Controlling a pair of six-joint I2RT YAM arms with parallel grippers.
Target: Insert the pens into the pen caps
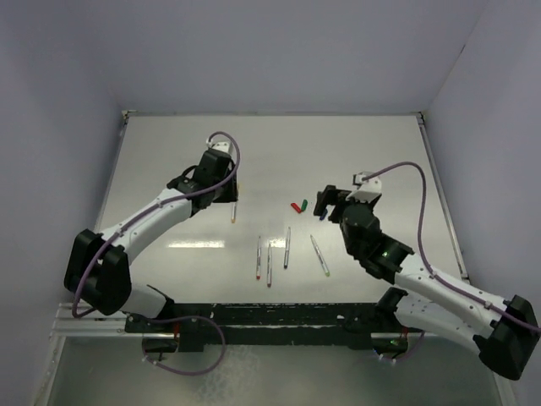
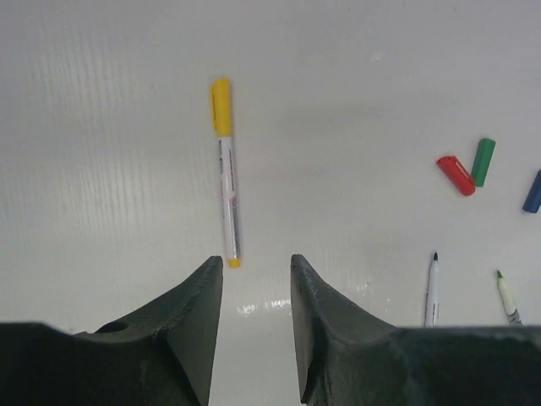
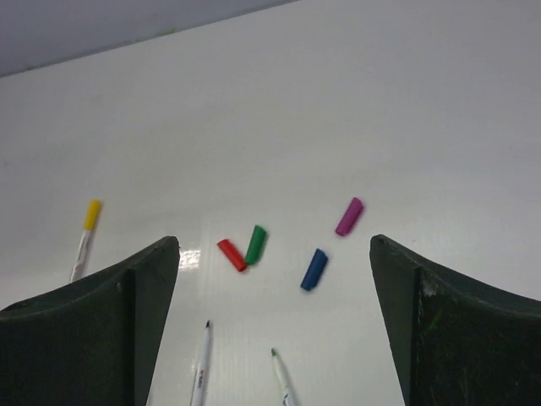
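Pens: one done. Yellow-capped pen (image 2: 226,178) lies left, free below the empty, part-open left gripper (image 2: 256,260). Four uncapped pens (image 1: 287,247) and four loose caps (image 3: 314,269) are outstanding at centre; the right gripper (image 3: 272,241) hangs wide open above the caps.

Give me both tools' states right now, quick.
Left tool: open, empty; yellow-capped pen lies just ahead.
Right tool: wide open, holding nothing.

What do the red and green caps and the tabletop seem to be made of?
Red cap and green cap: likely moulded plastic, solid colour, smooth with a slight sheen. Tabletop: a white, semi-glossy sheet, perhaps plastic or laminate; it reflects light softly and shows faint parallel ribbing.
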